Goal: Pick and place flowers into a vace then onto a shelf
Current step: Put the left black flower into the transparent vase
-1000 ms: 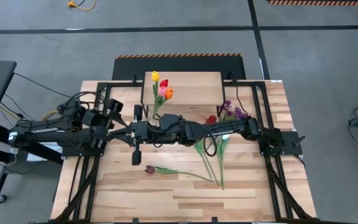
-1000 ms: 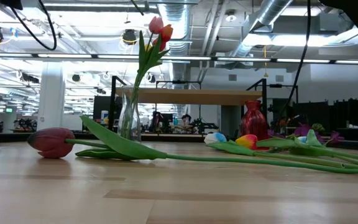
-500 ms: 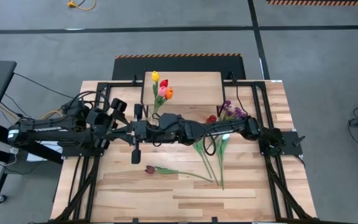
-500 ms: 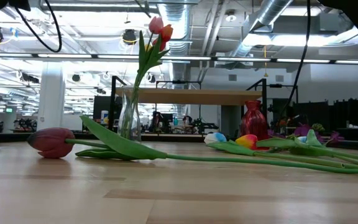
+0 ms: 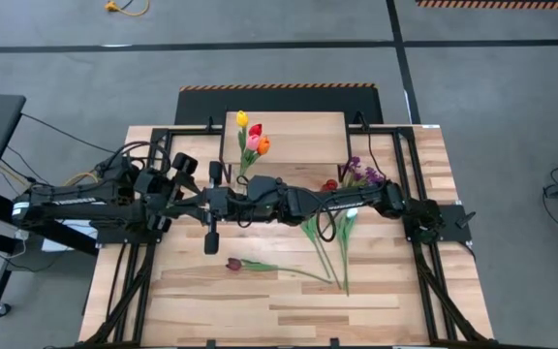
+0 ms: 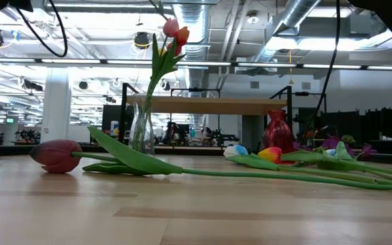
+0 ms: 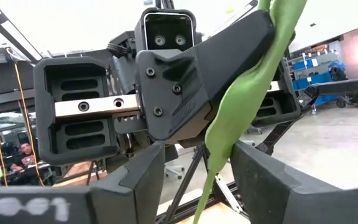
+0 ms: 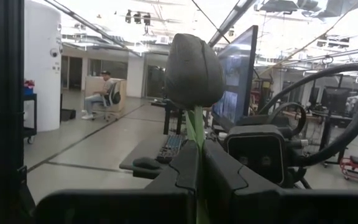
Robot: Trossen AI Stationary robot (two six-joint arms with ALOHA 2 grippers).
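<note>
My right gripper [image 8: 199,152] [image 5: 211,206] reaches across the table's middle [image 5: 232,202] and is shut on a dark-headed tulip [image 8: 194,62]. My left gripper [image 7: 197,180] faces it from the left. It is open, with one finger on each side of that tulip's green stem and leaf [image 7: 225,130]; I see no touch. A glass vase [image 6: 141,129] with several tulips [image 5: 252,141] stands on its base in front of the shelf [image 5: 298,131]. A dark red tulip [image 5: 235,264] lies on the table. My right gripper pinches the dark tulip's green stem [image 8: 196,127] just below the head, between its two shut fingers. The fingers come level from the table's right side and lie across the stem. The flower is lifted clear of the table, and its stem and leaf trail between my left fingers.
More tulips [image 5: 327,237] and purple sprigs [image 5: 361,174] lie on the table's right half. A red vase [image 6: 278,129] stands near them. Black frame rails [image 5: 153,194] run along the table's left and right sides.
My left arm has kept still. The flowers on the table and in the vase have stayed where they were.
</note>
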